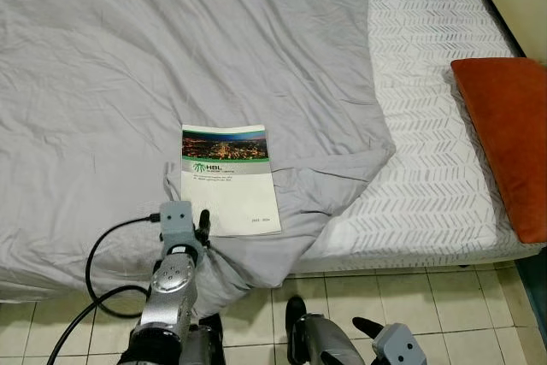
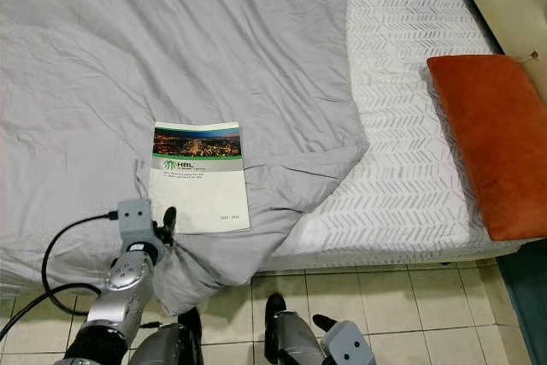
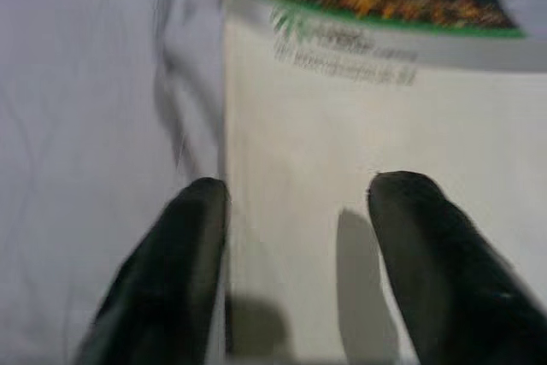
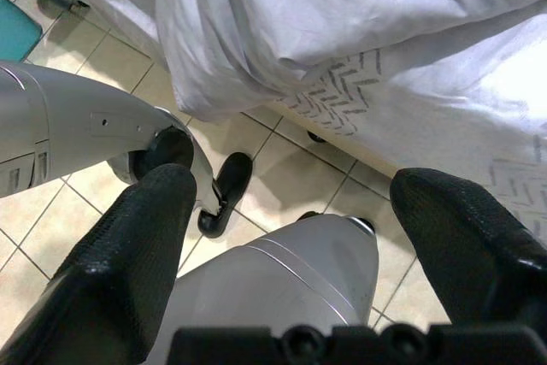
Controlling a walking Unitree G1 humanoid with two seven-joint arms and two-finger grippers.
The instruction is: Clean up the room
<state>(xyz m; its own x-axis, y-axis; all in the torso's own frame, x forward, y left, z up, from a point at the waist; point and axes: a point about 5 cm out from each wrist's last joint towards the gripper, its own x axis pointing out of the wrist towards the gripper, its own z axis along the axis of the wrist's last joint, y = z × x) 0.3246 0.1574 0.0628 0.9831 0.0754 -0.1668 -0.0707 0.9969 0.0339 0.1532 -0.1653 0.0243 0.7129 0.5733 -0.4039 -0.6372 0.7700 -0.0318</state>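
Note:
A white booklet (image 1: 229, 179) with a night-city photo across its top lies flat on the grey duvet (image 1: 171, 66) near the bed's front edge. My left gripper (image 1: 202, 221) reaches over that edge to the booklet's near left corner. In the left wrist view its fingers (image 3: 171, 254) stand open, one over the duvet beside the booklet (image 3: 342, 126), the other over the white cover. My right gripper (image 4: 291, 203) hangs low and open over the tiled floor (image 4: 282, 168) beside my leg.
An orange pillow (image 1: 513, 134) lies at the bed's right end on a white patterned sheet (image 1: 427, 108). The duvet's corner droops over the bed edge (image 1: 239, 275) toward the floor. A black cable (image 1: 98, 279) loops off my left arm.

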